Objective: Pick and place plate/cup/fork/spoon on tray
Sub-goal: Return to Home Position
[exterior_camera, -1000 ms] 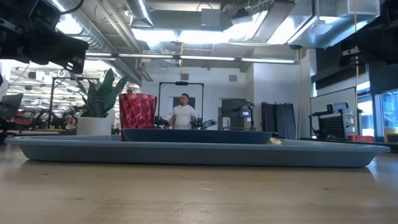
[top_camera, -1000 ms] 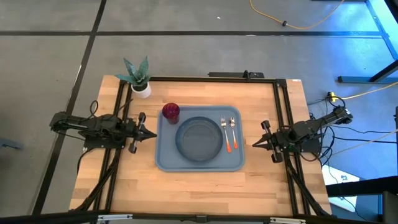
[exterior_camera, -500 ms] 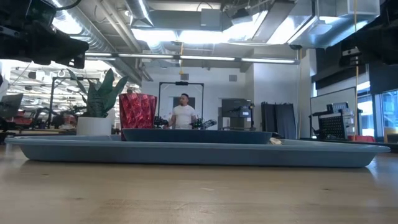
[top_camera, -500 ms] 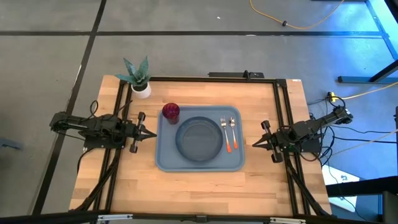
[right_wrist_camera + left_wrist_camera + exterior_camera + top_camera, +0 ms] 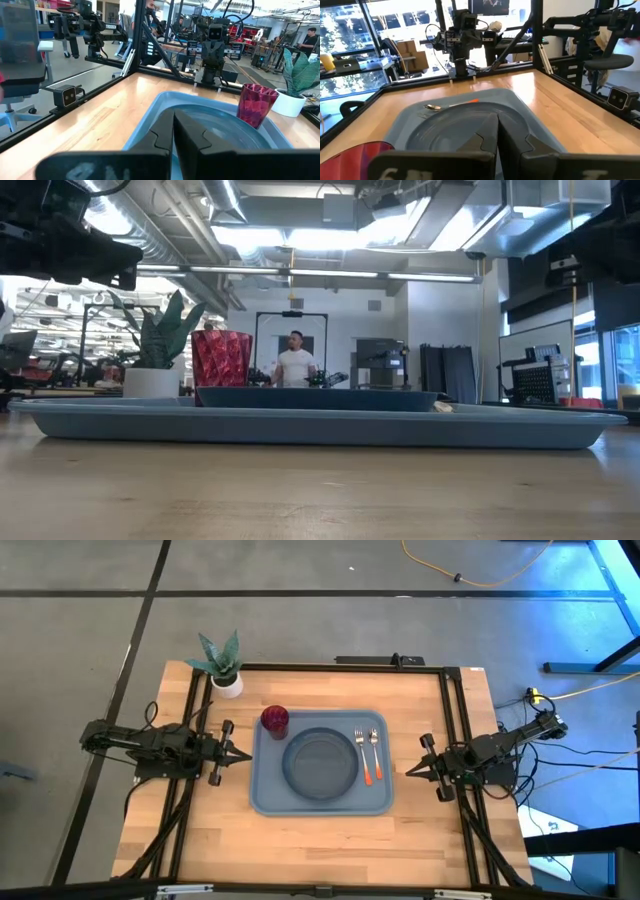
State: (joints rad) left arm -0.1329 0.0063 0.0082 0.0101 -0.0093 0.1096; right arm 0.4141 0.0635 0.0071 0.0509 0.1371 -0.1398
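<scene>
The light blue-grey tray [image 5: 270, 795] lies in the middle of the table. On it rest the round dark plate [image 5: 320, 764], the dark red cup [image 5: 275, 720] standing at its far left corner, and the fork [image 5: 361, 754] and spoon [image 5: 374, 754] side by side at its right, orange handles toward the near edge. My left gripper [image 5: 245, 756] is shut and empty, just left of the tray. My right gripper [image 5: 409, 771] is shut and empty, just right of the tray. Both point level at the tray.
A white pot with a green plant [image 5: 224, 665] stands at the far left of the table. Black frame rails [image 5: 452, 710] run along the table's sides and far edge. A person [image 5: 296, 363] stands far off in the room behind.
</scene>
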